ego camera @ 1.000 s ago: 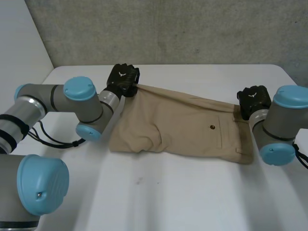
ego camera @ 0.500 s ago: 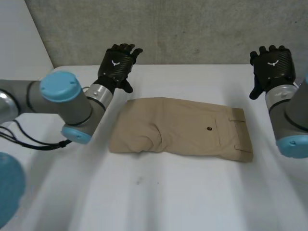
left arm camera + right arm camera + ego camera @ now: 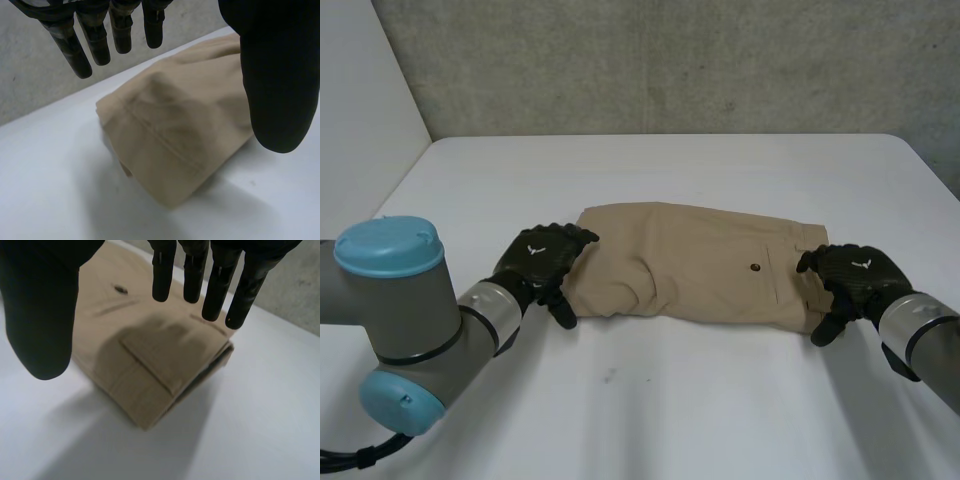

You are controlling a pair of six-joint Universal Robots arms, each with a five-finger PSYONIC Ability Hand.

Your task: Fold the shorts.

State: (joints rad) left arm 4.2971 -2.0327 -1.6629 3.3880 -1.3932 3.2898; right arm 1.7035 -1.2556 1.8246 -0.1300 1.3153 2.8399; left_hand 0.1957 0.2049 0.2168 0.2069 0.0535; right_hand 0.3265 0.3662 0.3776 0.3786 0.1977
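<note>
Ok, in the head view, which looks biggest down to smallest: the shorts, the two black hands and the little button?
1. shorts, biggest.
2. left hand and right hand, about the same, so tied.
3. button, tiny.

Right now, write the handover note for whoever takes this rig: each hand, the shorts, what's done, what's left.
Left hand: open, fingers straight, over the near corner of the leg-hem end of the tan fabric shorts; nothing gripped.
Right hand: open, over the near corner of the waistband end; nothing gripped.
Shorts: flat across the middle of the white table, layers stacked, button pocket facing up.
Done: one lengthwise fold, judging by the stacked layers.
Left: probably grip the cloth and make a further fold.
</note>
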